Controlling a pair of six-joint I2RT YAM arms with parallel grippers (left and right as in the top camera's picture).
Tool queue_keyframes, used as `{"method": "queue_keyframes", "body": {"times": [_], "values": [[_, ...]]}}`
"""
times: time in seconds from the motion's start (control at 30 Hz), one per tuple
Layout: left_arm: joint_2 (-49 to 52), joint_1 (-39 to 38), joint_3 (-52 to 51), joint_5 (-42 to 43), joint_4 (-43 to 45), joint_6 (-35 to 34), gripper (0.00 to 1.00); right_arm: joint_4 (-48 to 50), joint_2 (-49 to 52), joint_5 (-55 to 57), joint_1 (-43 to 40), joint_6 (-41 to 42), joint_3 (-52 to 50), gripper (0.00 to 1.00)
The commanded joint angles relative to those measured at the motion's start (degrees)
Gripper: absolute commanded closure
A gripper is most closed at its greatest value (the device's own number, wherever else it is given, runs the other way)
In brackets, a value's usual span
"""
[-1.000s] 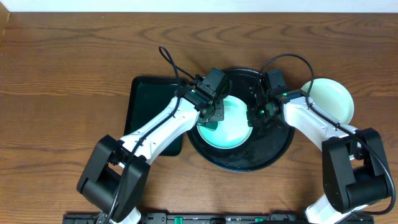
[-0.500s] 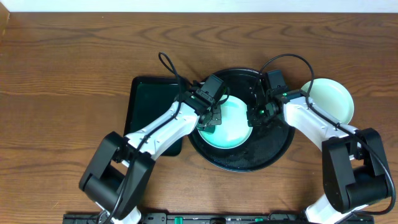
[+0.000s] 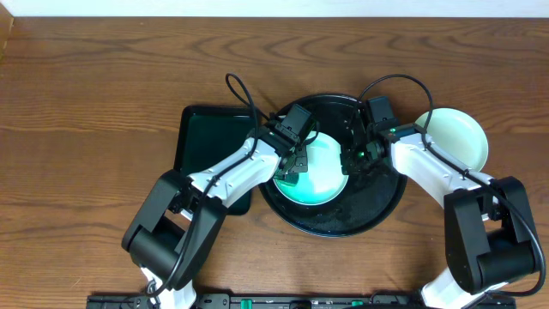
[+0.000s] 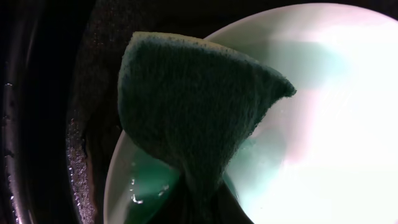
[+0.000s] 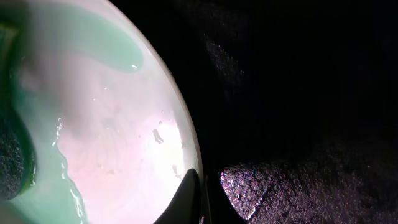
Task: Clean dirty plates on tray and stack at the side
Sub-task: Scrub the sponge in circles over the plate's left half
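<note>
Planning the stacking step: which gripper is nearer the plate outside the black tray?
Right. The right gripper sits left of the outside plate; the left gripper, holding a sponge, is farther left across the tray.

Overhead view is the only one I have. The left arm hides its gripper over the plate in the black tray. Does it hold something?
Observer: Yes. The left gripper is shut on a dark green sponge, which is folded and lies over the edge of the plate.
Operator: Is the plate wet?
Observer: Yes. Pale green water pools on it beside the sponge, with small drops nearby.
Operator: And the right gripper, does it touch the plate?
Observer: The right gripper is shut at the plate's rim and appears to pinch it, just above the black tray.
</note>
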Motion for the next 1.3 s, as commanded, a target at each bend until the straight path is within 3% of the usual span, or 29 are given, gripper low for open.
{"method": "queue_keyframes", "body": {"times": [0.0, 0.37, 0.5, 0.7, 0.9, 1.07, 1.27], "values": [[5.07, 0.17, -0.87, 2.54, -0.09, -0.98, 0.92, 0.11, 0.70, 0.55, 0.46, -0.22, -0.31, 0.99], [5.18, 0.24, -0.63, 21.94, 4.15, -0.94, 0.93, 0.22, 0.70, 0.55, 0.46, -0.22, -0.31, 0.99], [2.62, 0.24, 0.68, 24.76, 5.22, -0.92, 0.93, 0.31, 0.70, 0.55, 0.46, -0.22, -0.31, 0.99], [-4.13, 0.72, 1.49, 20.33, 4.96, -0.70, 0.93, 0.31, 0.70, 0.55, 0.46, -0.22, -0.31, 0.99], [-9.07, 0.72, 1.49, 8.33, 1.11, -0.70, 0.93, 0.31, 0.70, 0.55, 0.46, -0.22, -0.31, 0.99], [-8.90, 0.72, 1.22, 1.90, -2.75, -0.72, 0.93, 0.31, 0.70, 0.55, 0.46, -0.22, -0.31, 0.99], [-5.81, 0.66, 0.92, 1.09, -4.13, -0.76, 0.93, 0.28, 0.70, 0.55, 0.46, -0.22, -0.31, 0.99]]}}
